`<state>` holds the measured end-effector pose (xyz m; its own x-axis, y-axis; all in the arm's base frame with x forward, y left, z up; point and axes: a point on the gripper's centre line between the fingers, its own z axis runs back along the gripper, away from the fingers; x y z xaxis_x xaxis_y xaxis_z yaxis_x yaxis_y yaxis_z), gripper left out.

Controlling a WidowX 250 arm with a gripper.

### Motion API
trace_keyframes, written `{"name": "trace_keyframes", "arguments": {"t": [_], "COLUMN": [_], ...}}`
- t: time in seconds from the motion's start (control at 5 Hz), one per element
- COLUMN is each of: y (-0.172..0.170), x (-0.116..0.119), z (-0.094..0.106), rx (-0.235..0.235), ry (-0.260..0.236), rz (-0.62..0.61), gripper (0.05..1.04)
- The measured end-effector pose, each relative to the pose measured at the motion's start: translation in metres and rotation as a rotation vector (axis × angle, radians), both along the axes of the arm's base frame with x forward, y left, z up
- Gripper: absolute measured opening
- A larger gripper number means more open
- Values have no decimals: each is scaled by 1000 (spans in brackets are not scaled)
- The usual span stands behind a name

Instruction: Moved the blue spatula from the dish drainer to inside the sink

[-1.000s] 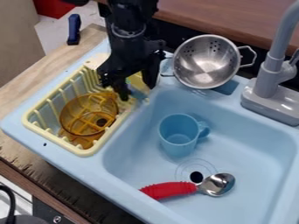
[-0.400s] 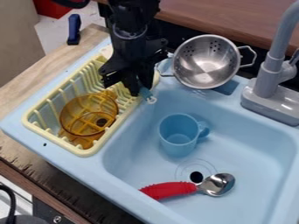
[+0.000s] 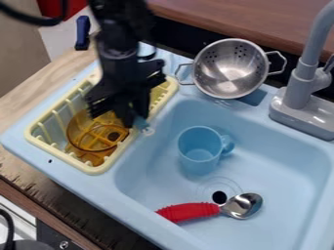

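Gripper [image 3: 132, 120], one, black: hanging over the sink-side edge of the dish drainer [image 3: 98, 169], its fingers closing on the blue spatula [image 3: 141, 123] as far as I am seeing, though the contact itself is hiding in dark shapes. Spatula, blue, one: lying at the fingertips, a short stub showing on their lower-right side in the camera view and ending in a pale loop [image 3: 149, 131]. Long axis: visible stub slanting down and rightward, the loop pointing toward the basin; the rest is staying out of my sight behind the claw, so I am not vouching for its full line. Nearer arm: the only one, already sitting at the spatula. Sink [image 3: 281, 161], light blue: lying right and lower right of the claw, just across the rim. Contents: blue mug [image 3: 198, 151], standing nearest the drainer side; red-handled spoon [image 3: 189, 212], resting lower, by the drain. Amber bowl [image 3: 81, 139]: sitting within the drainer, left of the claw. Colander [image 3: 231, 68], steel: resting on the back rim. Judgement: I am needing a rightward carry, the loop leading, with enough height for keeping the spatula off rim and mug before releasing.
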<state>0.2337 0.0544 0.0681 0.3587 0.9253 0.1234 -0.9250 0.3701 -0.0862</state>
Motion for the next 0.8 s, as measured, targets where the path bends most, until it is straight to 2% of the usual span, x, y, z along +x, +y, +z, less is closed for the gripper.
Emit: {"name": "trace_keyframes", "arguments": {"t": [0.2,0.4,0.6,0.8], "y": [-14,-39,-68,-95], "x": [-16,-27,-36,-43], "z": [15,19,23,24], "rx": [0,-9,5,6], "ry": [3,20,-13,-69], "rz": [-150,-358,-574,-781], "gripper": [223,223,223,223]}}
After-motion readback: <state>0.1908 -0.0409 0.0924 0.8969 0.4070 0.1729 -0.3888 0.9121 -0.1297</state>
